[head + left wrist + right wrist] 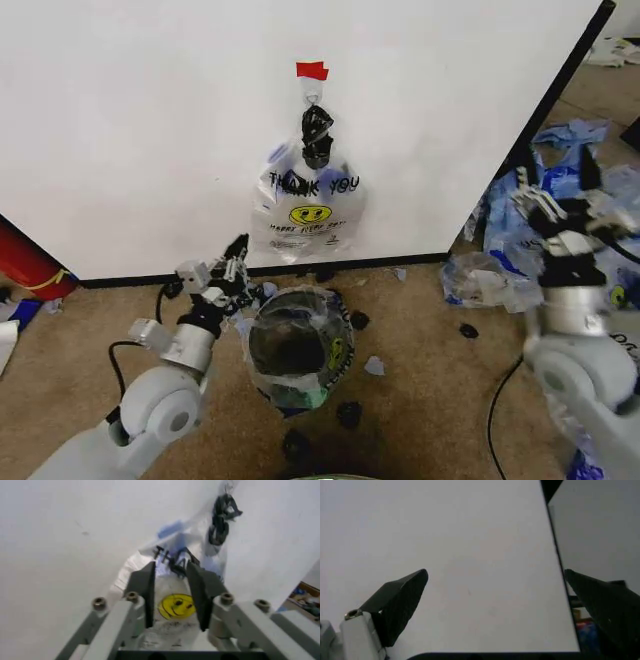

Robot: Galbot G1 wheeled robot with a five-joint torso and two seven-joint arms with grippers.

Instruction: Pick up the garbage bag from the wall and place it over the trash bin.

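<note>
The garbage bag [308,205], clear with "THANK YOU" print and a yellow smiley, hangs from a hook [313,98] on the white wall [150,120], under a red tape piece [312,70]. Crumpled black plastic is at its neck. Below it on the carpet stands the trash bin [252,345], with clear plastic over its rim. My left gripper [236,258] is just left of the bin, low and short of the bag, open and pointing at the garbage bag [175,605]. That left gripper [171,566] holds nothing. My right gripper [560,200] is raised far right, open; the right gripper [495,573] faces the wall [470,536].
A bluish heap of plastic bags [560,170] lies on the floor past the wall's black edge strip [560,90]. Small crumpled black scraps [350,412] are scattered around the bin. A red object [25,262] sits at the far left. Cables [120,365] trail near both arms.
</note>
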